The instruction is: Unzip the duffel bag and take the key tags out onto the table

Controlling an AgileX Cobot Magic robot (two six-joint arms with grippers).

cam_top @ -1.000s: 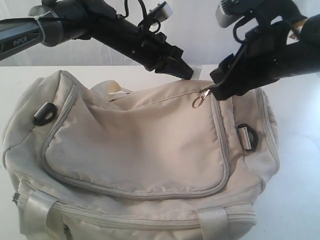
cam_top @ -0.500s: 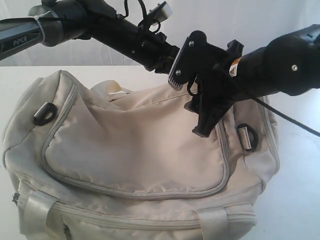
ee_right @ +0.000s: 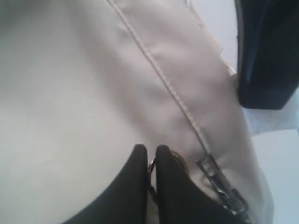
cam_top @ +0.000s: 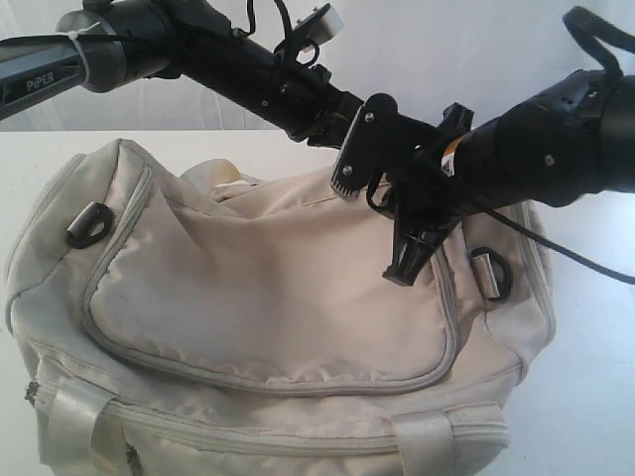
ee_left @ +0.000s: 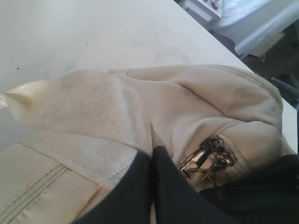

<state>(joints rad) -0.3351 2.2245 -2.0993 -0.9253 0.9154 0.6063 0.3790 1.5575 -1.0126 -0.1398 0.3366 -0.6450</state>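
While two pairs of jaws press together, the right seemingly pinches one duffel bag's (cam_top: 268, 288) zipper pull (ee_right: 177, 156).

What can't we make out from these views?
- Key tags: in no view; the closed duffel bag hides its inside.
- Zip pull: the right arm covers it in the exterior view; the right wrist view shows it at the shut fingers of the right gripper, too blurred to confirm a hold.
- Left gripper tip: exterior view, hidden behind the right gripper.
- Bag's bottom: cut off by the exterior view's lower edge.
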